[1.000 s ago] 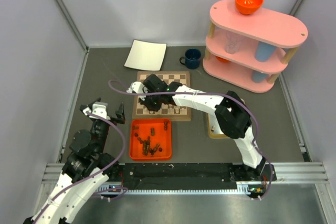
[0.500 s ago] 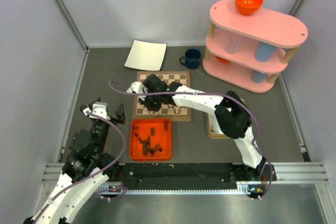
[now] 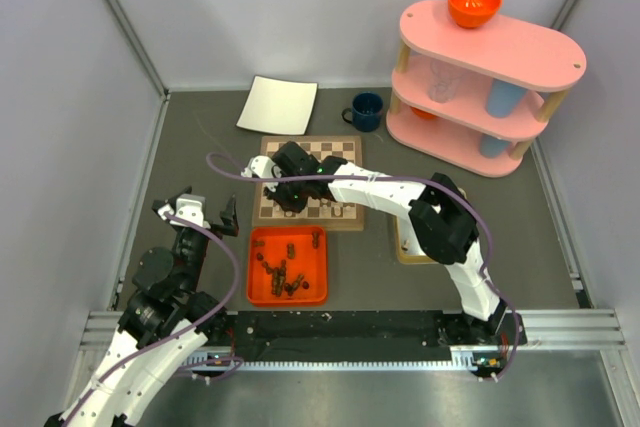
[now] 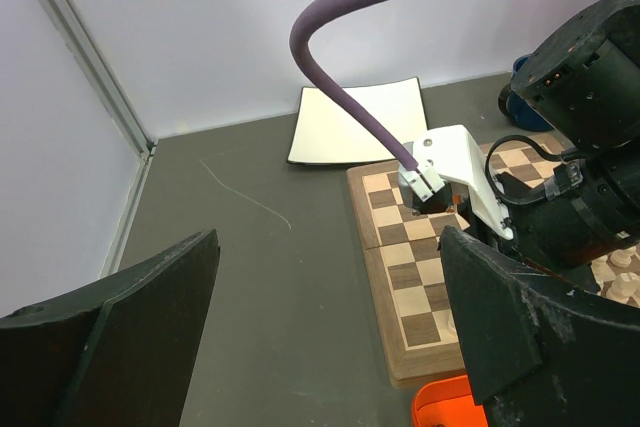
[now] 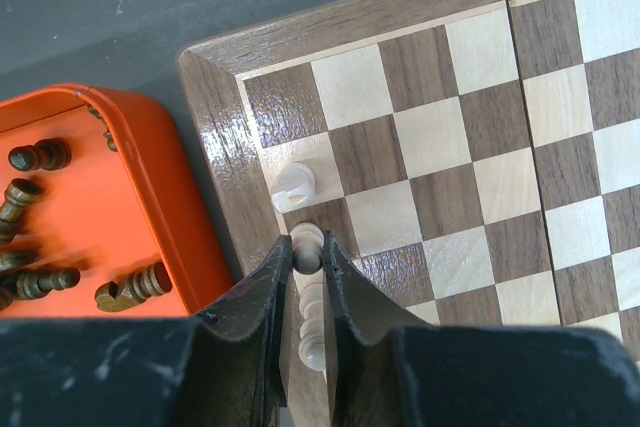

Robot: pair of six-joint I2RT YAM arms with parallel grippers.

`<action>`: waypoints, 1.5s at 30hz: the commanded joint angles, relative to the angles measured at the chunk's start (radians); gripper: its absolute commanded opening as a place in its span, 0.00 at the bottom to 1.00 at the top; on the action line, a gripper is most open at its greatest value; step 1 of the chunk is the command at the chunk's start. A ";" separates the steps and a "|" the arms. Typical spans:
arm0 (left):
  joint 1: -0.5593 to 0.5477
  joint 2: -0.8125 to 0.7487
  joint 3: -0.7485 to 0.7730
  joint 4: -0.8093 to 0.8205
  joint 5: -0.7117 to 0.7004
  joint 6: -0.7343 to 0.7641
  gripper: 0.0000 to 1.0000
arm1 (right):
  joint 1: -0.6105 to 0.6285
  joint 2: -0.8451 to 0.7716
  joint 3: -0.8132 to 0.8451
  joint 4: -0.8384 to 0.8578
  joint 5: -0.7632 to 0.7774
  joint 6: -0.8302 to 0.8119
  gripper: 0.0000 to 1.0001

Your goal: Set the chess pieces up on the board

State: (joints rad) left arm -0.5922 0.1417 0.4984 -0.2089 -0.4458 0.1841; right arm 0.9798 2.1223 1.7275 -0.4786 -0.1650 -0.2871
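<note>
- Left of the top view: left gripper [image 3: 197, 214] hangs over bare tabletop, jaws wide, nothing between them.
- Lower centre: shallow orange plastic tray [image 3: 251, 265] holds a heap of dark brown wooden chessmen [image 3: 280, 269].
- Centre: square dark-and-cream wooden chessboard [image 3: 335, 150]. Right gripper [image 5: 308, 247] sits low over its front edge, jaws narrow, pinching a pale beige wooden chess piece [image 5: 307, 239]. It is just right of a second pale piece [image 5: 294, 187] standing in the same front row. More pale wood shows lower between the fingers; same piece or another, can't tell.
- Step in hand, prob.: setting a pale man on its square. Next move likely calls for easing the jaws apart and lifting straight up w/o clipping the neighbour.
- Rt wrist cam alone shows the pinch; the top cam hides it under the arm.
- Only the top cam has both arms, tray and board together.
- Left wrist cam adds the plain white sheet [image 4: 355, 122] beyond the board.
</note>
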 commanded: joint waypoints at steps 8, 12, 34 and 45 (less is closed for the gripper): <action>0.003 -0.005 -0.004 0.054 0.001 0.011 0.96 | 0.014 0.008 0.009 0.025 0.005 0.003 0.16; 0.005 -0.004 -0.004 0.054 0.002 0.009 0.96 | 0.014 0.007 0.009 0.023 0.005 0.005 0.18; 0.003 -0.008 -0.004 0.052 0.005 0.009 0.96 | 0.014 -0.024 0.027 0.017 0.005 0.008 0.29; 0.005 -0.016 0.031 0.039 0.055 0.003 0.97 | 0.003 -0.160 0.053 -0.021 0.055 -0.038 0.42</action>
State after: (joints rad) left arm -0.5922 0.1307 0.4984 -0.2092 -0.4149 0.1856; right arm 0.9794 2.0960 1.7302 -0.4969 -0.1303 -0.3008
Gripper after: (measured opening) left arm 0.961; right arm 0.399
